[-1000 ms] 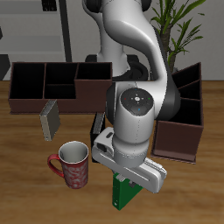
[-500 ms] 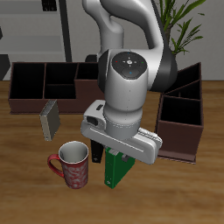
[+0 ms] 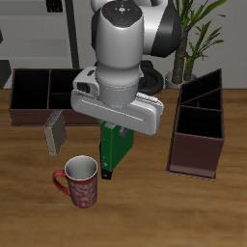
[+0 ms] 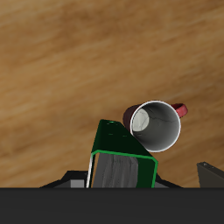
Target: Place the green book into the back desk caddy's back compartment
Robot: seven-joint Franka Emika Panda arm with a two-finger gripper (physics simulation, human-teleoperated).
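The jaws grip the green book [image 3: 115, 150] by its upper end, holding it off the bench [image 3: 29, 203] just beside the red mug [image 3: 79, 181]. The back desk caddy [image 3: 48, 94] sits farther back, its 4 sections partly hidden behind the arm.

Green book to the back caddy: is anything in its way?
Nothing visible blocks it. The green book hangs lifted in the gripper, beside the red mug. The back caddy lies farther back; the grey book leaning before it stands to one side.
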